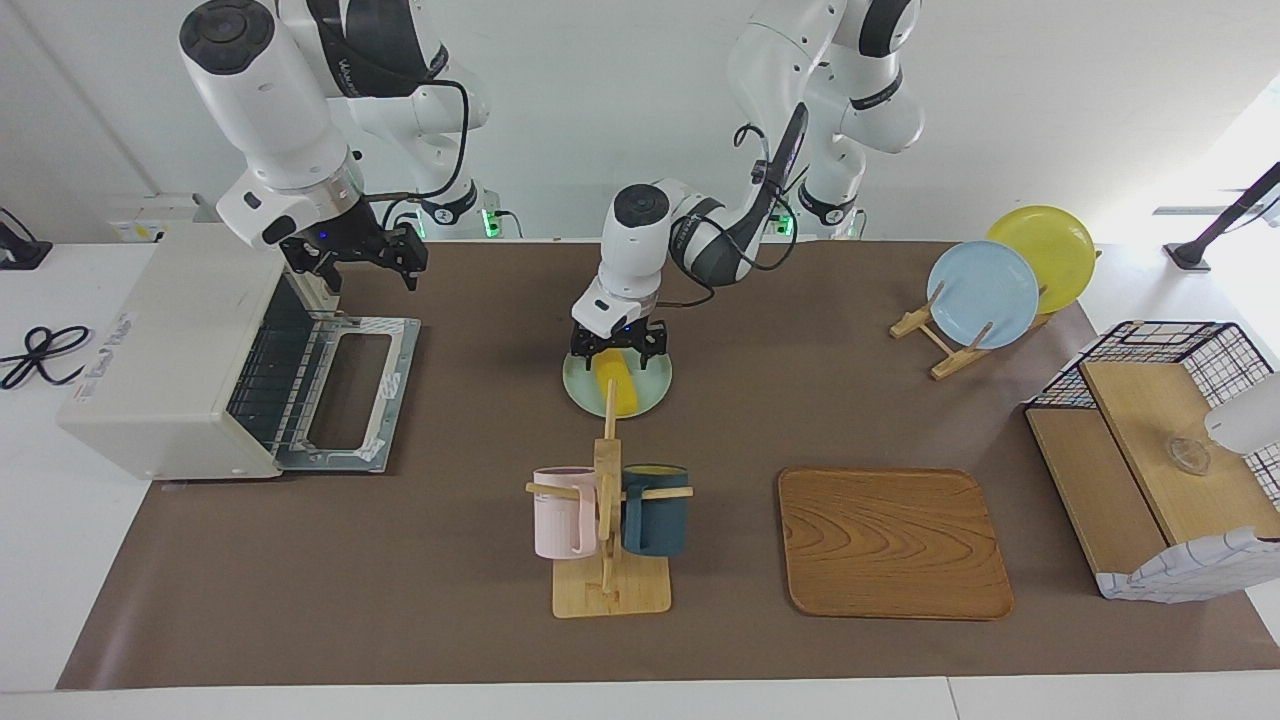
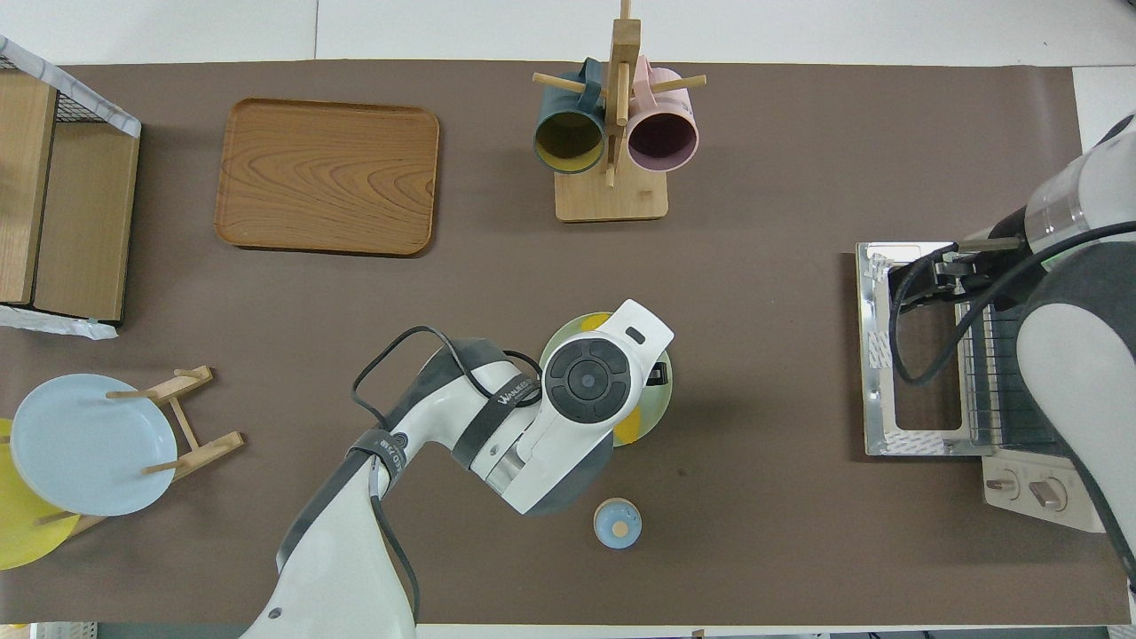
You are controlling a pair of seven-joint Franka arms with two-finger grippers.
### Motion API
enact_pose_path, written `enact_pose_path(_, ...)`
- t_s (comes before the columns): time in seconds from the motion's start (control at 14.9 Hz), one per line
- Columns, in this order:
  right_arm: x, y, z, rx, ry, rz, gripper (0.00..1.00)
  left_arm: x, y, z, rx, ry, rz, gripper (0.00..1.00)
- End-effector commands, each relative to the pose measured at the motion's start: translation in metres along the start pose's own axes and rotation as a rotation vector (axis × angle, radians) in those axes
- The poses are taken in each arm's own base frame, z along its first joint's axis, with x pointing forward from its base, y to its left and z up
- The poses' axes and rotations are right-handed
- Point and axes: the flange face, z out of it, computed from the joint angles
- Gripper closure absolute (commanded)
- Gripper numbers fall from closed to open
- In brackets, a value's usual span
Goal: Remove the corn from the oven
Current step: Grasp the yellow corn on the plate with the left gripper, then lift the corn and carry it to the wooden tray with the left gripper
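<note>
Corn (image 1: pixel 618 384) lying on a pale green plate (image 1: pixel 650 393) near the middle of the brown mat, already outside the oven (image 1: pixel 180 350); only a sliver of the cob's yellow showing in the overhead view (image 2: pixel 628 429), under the left arm's wrist. Left gripper (image 1: pixel 611 343) poised low over the robot-side end of the corn, fingers spread wide to either side of it, gripping nothing; impossible to tell whether the fingertips touch cob or plate.

Oven standing at the right arm's end of the table, door (image 1: pixel 350 392) dropped flat open onto the mat, wire rack (image 1: pixel 268 370) bare inside. Right gripper (image 1: pixel 372 258) hanging above the open door, jaws wide apart, empty.

Mug tree (image 1: pixel 607 520) standing farther from the robots than the plate, pink mug (image 1: pixel 560 510) and dark teal mug (image 1: pixel 657 508) hung on its pegs. Wooden tray (image 1: pixel 893 542) beside it toward the left arm's end. Blue plate (image 1: pixel 982 293) and yellow plate (image 1: pixel 1050 250) propped upright in a wooden rack (image 1: pixel 935 335). Small blue round lid (image 2: pixel 617 523) on the mat, nearer to the robots than the green plate.
</note>
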Motion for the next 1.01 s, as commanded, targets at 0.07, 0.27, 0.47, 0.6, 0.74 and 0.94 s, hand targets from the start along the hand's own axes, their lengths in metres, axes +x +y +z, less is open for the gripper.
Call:
enact_pose_path(0.07, -0.008, 0.002, -0.001, 0.027, 0.012, -0.012, 0.0, 0.0, 0.004, 0.003, -0.005, 0.018, -0.006, 0.0)
enact_pose_path(0.27, -0.005, 0.01, 0.0, 0.029, 0.015, 0.002, 0.0, -0.003, 0.004, 0.007, 0.001, 0.012, -0.002, 0.09)
enact_pose_path(0.47, -0.004, 0.011, -0.001, 0.029, 0.02, 0.0, 0.0, -0.005, 0.002, 0.009, 0.006, 0.009, -0.001, 0.31)
enact_pose_path(0.6, 0.0, 0.016, -0.006, 0.031, 0.039, 0.005, 0.0, -0.007, 0.0, 0.012, 0.014, 0.006, 0.001, 0.54)
enact_pose_path(0.74, 0.0, 0.016, -0.005, 0.033, 0.038, 0.008, 0.0, -0.001, -0.005, 0.011, 0.017, 0.011, -0.008, 0.75)
enact_pose_path(0.94, -0.001, 0.019, -0.005, 0.033, 0.033, 0.011, 0.0, 0.009, -0.012, 0.008, 0.025, 0.012, -0.025, 0.99)
